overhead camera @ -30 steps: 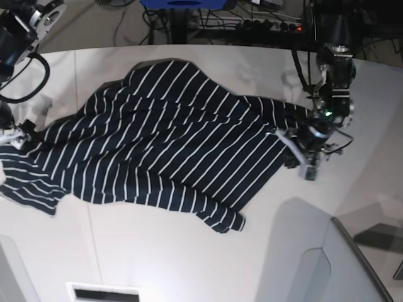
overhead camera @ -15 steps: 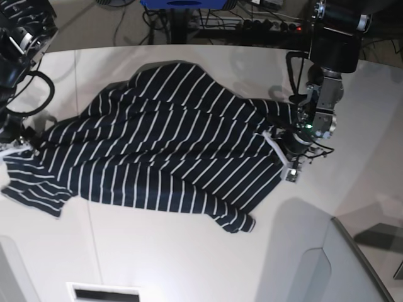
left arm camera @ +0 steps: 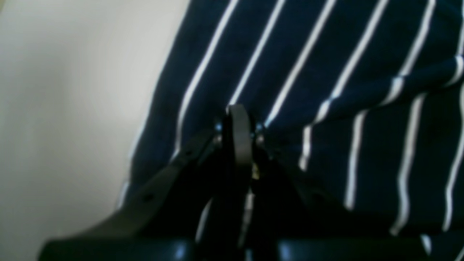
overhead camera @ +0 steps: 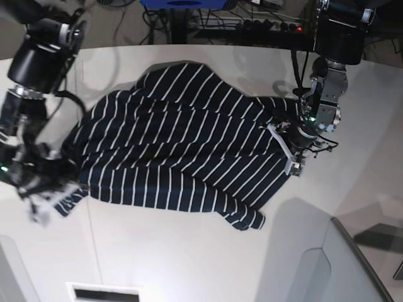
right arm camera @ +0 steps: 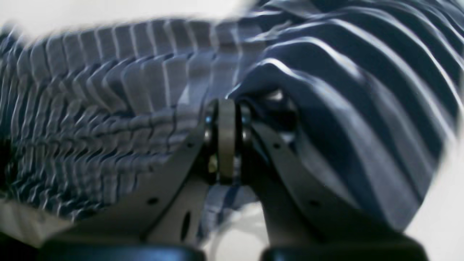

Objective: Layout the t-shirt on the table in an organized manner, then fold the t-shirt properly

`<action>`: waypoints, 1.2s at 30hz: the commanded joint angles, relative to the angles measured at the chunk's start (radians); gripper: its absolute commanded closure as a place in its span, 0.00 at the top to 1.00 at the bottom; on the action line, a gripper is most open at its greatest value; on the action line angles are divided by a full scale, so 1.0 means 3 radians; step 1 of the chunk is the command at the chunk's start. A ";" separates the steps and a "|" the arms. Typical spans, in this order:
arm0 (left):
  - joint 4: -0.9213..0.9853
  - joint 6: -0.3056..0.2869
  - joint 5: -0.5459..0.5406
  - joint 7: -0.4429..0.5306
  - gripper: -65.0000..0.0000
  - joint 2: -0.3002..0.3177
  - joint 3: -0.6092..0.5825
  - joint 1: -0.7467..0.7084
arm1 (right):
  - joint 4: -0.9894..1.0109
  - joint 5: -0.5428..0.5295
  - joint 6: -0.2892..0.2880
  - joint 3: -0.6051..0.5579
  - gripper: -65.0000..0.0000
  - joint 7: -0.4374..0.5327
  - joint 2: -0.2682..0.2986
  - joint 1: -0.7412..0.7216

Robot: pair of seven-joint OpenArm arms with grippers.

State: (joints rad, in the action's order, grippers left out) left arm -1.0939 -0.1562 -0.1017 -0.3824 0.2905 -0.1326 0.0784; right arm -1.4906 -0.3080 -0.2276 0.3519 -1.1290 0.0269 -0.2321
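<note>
The smooth white matte table (overhead camera: 189,258) fills the view, with cables and a power strip (overhead camera: 271,25) in the dim room behind. The dark navy t-shirt with thin white stripes (overhead camera: 182,151) lies rumpled across the middle. My left gripper (overhead camera: 291,154) pinches its edge, jaws closed on cloth. My right gripper (overhead camera: 47,195) is clamped on the opposite bunched end.
</note>
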 commanded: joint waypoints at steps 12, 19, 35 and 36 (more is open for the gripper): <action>-0.0136 0.0012 0.0009 0.0029 0.06 0.0047 0.0010 0.0028 | 0.1141 -0.0024 0.0296 -0.2066 0.00 0.0943 -0.0154 -0.0692; -0.0126 0.0012 0.0009 0.0029 0.06 0.0052 0.0035 -0.0029 | 0.1780 -0.0040 0.0301 -0.3150 0.37 0.1188 -0.0414 -0.1080; -0.0121 0.0017 0.0009 0.0029 0.06 0.0134 0.0040 -0.0049 | -0.0164 -0.0050 0.0930 -0.1733 0.82 0.0692 0.0312 0.0111; -0.0131 0.0017 0.0009 0.0029 0.06 0.0134 0.0040 -0.0049 | -0.0072 -0.0050 0.0889 -0.1651 0.83 0.0723 0.0281 0.0101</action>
State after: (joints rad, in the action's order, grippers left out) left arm -1.1191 -0.1566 -0.1017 -0.3855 0.3191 -0.1261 0.0486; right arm -1.4864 -0.3313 0.0330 -0.1528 -0.9485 0.0990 -0.1581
